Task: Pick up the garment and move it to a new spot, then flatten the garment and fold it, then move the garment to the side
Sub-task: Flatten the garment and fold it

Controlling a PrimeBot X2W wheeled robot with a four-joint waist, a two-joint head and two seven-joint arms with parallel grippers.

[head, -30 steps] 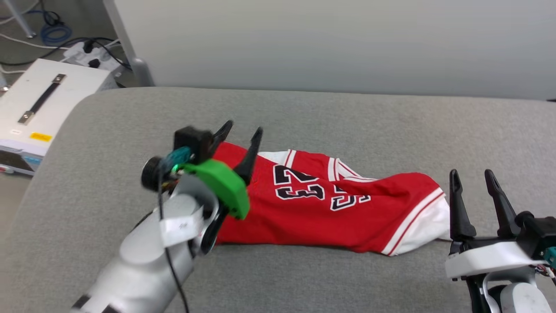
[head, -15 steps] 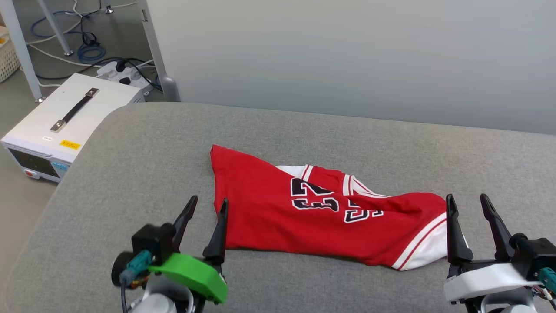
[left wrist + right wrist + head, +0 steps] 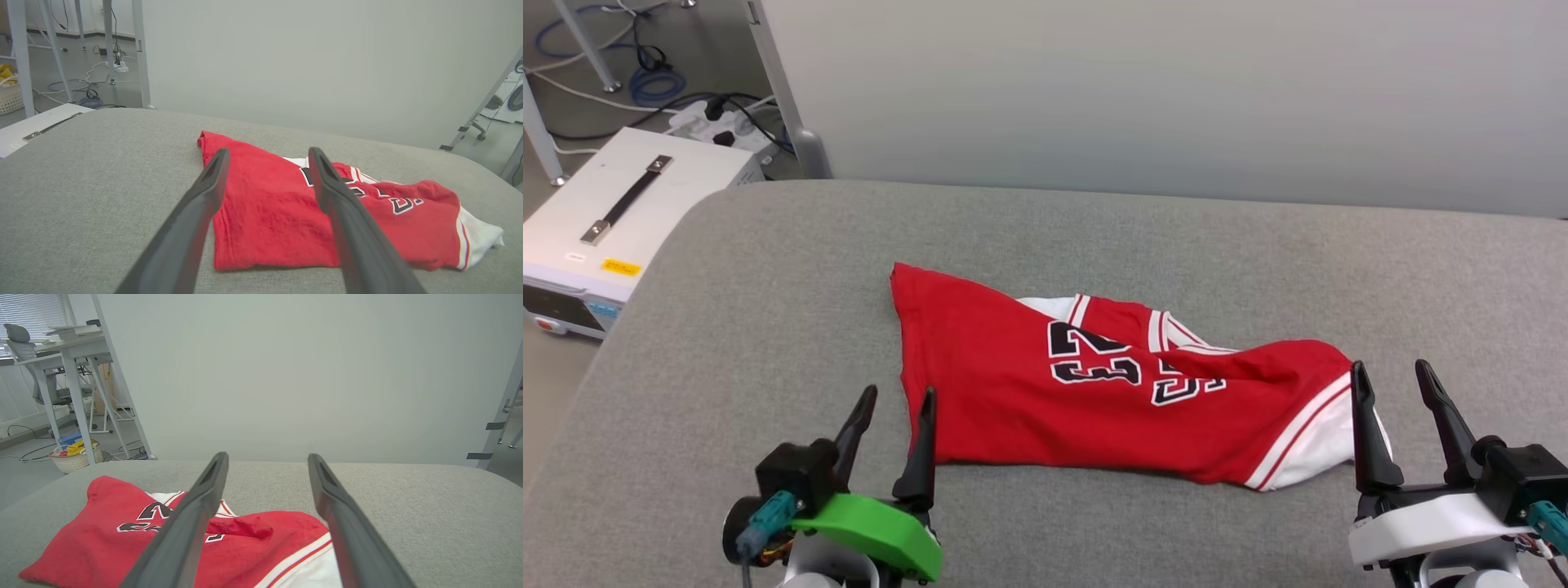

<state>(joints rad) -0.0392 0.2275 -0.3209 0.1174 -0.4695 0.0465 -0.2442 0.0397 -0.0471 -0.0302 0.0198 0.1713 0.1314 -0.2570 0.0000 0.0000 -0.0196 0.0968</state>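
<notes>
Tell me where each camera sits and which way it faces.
Head view: high on the robot, looking forward and down at the garment on the grey cushion; left gripper and right gripper show, both open.
Left wrist view: low, looking along its own fingers at the garment's plain red end.
Right wrist view: low, along its own fingers, over the white-sleeved end.
Shared: all three show the garment and the pale wall.

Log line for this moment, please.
garment: red jersey-style shirt lying free on grey padded surface | left gripper: open, empty | right gripper: open, empty
</notes>
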